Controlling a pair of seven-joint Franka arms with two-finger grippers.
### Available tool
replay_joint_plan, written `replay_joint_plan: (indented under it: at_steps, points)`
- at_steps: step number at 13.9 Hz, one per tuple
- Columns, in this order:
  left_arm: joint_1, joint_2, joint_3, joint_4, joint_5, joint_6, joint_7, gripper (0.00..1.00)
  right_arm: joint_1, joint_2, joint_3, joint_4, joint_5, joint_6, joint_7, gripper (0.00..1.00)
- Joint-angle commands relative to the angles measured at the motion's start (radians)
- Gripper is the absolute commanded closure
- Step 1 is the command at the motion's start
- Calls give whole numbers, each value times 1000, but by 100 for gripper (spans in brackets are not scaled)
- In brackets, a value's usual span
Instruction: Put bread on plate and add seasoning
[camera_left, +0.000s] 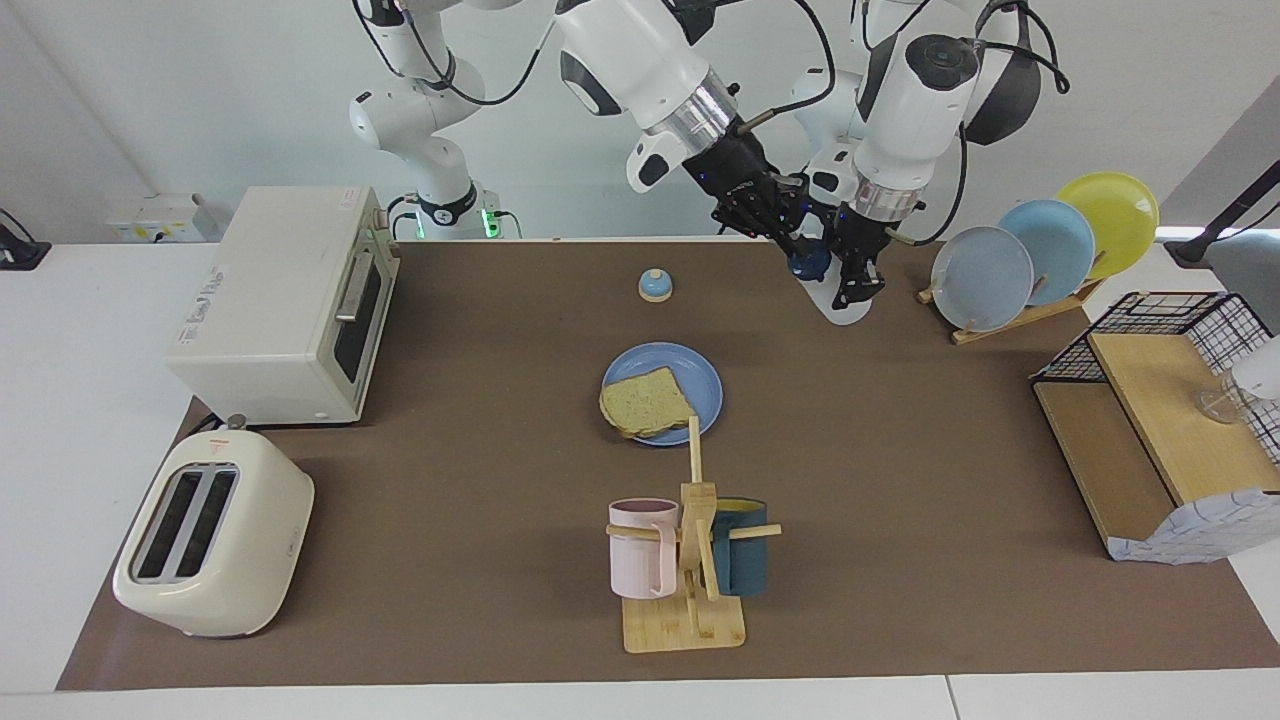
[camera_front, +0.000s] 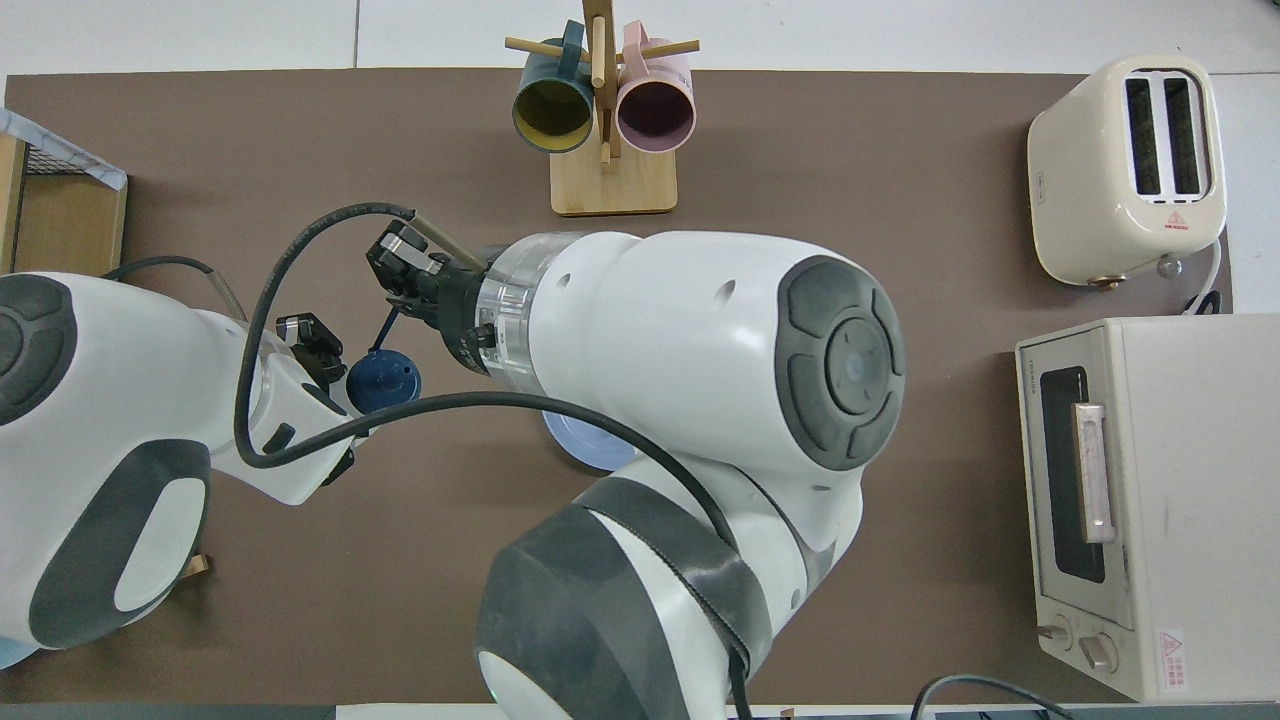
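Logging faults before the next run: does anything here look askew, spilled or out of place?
One small thing: the bread sits off-centre on the plate, its crust overhanging the rim toward the right arm's end. No spill shows. The seasoning is tilted, but only because the left pincer grips it; the right pincer is by its cap.
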Motion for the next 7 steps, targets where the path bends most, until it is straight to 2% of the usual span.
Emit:
replay_joint_plan:
  at_steps: [1, 4, 7]
  points:
    - [-6, -28, 11, -33, 13, -2, -6, 100, -32, -58, -3, -87, -12, -14, -33, 0]
    - [-6, -19, 13, -30, 36, 27, -28, 100, -138, -64, -3, -84, -70, -164, -259, 0]
    - [-29, -10, -13, -19, 158, 58, -173, 100, -245, -90, -3, -79, -214, -321, -503, 0]
